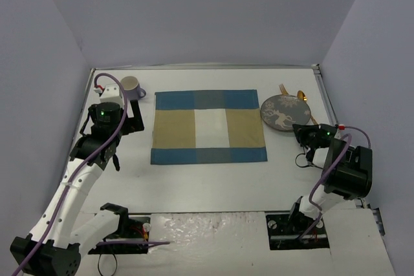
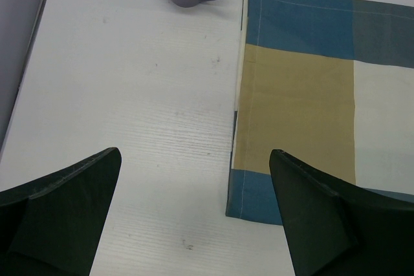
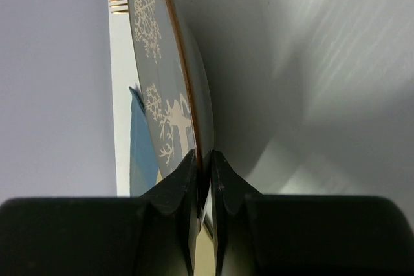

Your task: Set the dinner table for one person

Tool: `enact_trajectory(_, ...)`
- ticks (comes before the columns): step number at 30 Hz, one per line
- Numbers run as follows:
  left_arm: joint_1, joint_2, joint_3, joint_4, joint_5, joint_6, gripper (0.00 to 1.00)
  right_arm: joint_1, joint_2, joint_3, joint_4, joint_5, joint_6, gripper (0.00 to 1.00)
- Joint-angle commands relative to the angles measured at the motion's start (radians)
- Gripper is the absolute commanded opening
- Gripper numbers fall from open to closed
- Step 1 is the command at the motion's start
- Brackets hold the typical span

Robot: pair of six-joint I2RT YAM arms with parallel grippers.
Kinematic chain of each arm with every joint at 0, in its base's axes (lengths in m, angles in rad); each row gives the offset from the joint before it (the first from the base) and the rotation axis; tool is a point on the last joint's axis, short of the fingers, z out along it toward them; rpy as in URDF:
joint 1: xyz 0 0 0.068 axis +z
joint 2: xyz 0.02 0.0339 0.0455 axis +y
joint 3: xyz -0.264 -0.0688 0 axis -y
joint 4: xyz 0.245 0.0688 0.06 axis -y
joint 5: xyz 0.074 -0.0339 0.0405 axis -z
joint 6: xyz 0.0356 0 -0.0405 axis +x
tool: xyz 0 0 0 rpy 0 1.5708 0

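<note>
White dinner table (image 1: 213, 182) underneath all, walled in lilac. Near right: right gripper (image 3: 202, 156) clenched on rim of grey snowflake plate (image 1: 284, 113), rim edge-on in the pinch. Near left: left gripper (image 2: 194, 153) released, fingers (image 2: 71, 211) spread wide above bare tabletop, just beside checked placemat's (image 1: 208, 127) left edge. Mid-table: placemat flat; plate at its far right corner, contact unclear. Beyond plate: gold fork (image 3: 118, 1) and spoon (image 1: 301, 97), partly hidden behind it. Far left: purple mug (image 1: 131, 85) upright, off the placemat.

Blue-and-tan checked cloth placemat (image 1: 208, 127): middle of white table (image 1: 213, 179).
Purple ceramic mug (image 1: 131, 86): off its far-left corner.
Round grey plate (image 1: 283, 113): at its far-right corner.
</note>
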Motion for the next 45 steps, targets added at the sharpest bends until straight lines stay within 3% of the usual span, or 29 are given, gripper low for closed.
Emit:
enact_trajectory(1,0.003,0.003,0.020,0.054,0.002,0.013,0.97,0.000,-0.175,0.060,-0.007,-0.075,-0.003,0.00)
enact_trajectory(10,0.002,0.005,0.020,0.057,0.007,0.013,0.97,0.071,-0.243,0.152,-0.010,-0.238,0.002,0.00)
enact_trajectory(19,0.003,0.003,0.017,0.059,0.011,0.012,0.97,0.405,-0.103,0.281,0.040,-0.300,-0.035,0.00)
enact_trajectory(26,0.005,-0.001,0.014,0.058,0.005,0.015,0.97,0.574,0.044,0.377,0.109,-0.305,-0.062,0.00)
enact_trajectory(35,0.005,-0.001,0.013,0.060,0.010,0.016,0.97,0.632,0.183,0.396,0.255,-0.351,0.004,0.00)
enact_trajectory(45,0.005,-0.001,0.012,0.060,0.007,0.017,0.97,0.649,0.243,0.369,0.295,-0.356,0.015,0.00)
